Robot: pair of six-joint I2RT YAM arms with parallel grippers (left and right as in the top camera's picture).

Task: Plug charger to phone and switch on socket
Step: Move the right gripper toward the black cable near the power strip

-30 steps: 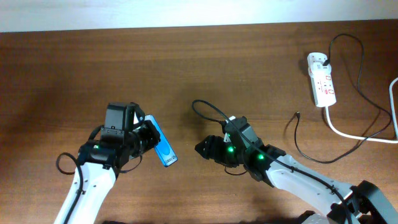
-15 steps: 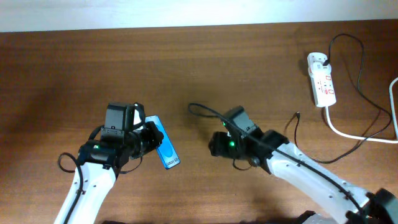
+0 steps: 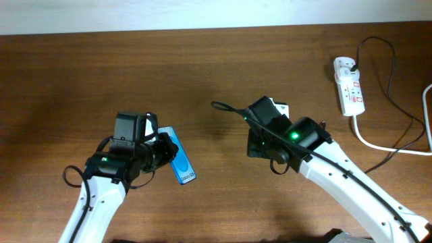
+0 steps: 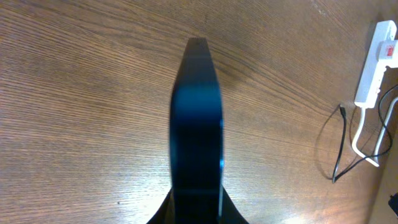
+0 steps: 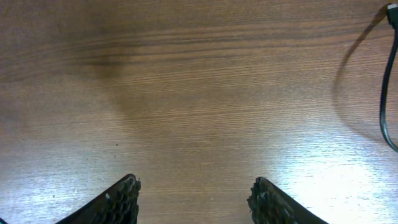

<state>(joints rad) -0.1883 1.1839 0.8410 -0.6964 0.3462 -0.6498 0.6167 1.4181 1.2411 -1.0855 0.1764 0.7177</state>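
Note:
My left gripper [image 3: 167, 154] is shut on the phone [image 3: 181, 162], a slim blue-screened handset held at the left of the table. In the left wrist view the phone [image 4: 196, 118] shows edge-on between the fingers [image 4: 198, 211]. My right gripper [image 3: 259, 144] is open and empty over bare wood at the middle; its fingers [image 5: 196, 190] are spread apart. The charger's thin black cable [image 3: 398, 88] loops from the white plug adapter [image 3: 345, 66] to its connector tip [image 3: 322, 125], just right of my right arm. The tip also shows in the right wrist view [image 5: 392, 9]. The white socket strip [image 3: 351, 86] lies at the far right.
The strip's thick white cord [image 3: 375, 144] curves off the right edge. The strip [image 4: 375, 68] and the cable loop [image 4: 339, 143] show at the right of the left wrist view. A black robot cable [image 3: 226, 109] arcs left of my right wrist.
My right arm has drawn back from beside the phone, up and to the right toward the cable tip. My left gripper still holds the phone in nearly the same place.

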